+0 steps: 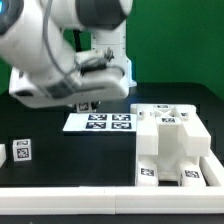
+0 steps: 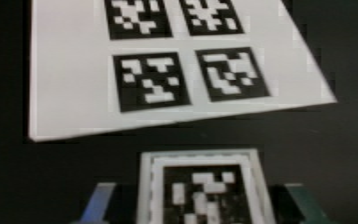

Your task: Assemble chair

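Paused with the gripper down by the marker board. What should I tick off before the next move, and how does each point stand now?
1. Small tagged chair piece sits between the fingers of the gripper: ok.
2. Fingers pressing on the piece's sides: cannot tell; a dark strip shows on each side.
3. Piece apart from the marker board: ok, black table shows between them.
4. Piece lifted off the table: cannot tell.
5. Stacked chair parts at the exterior view's right stand apart from the gripper: ok.
6. Loose tagged piece at the exterior view's left lies apart from the gripper: ok.
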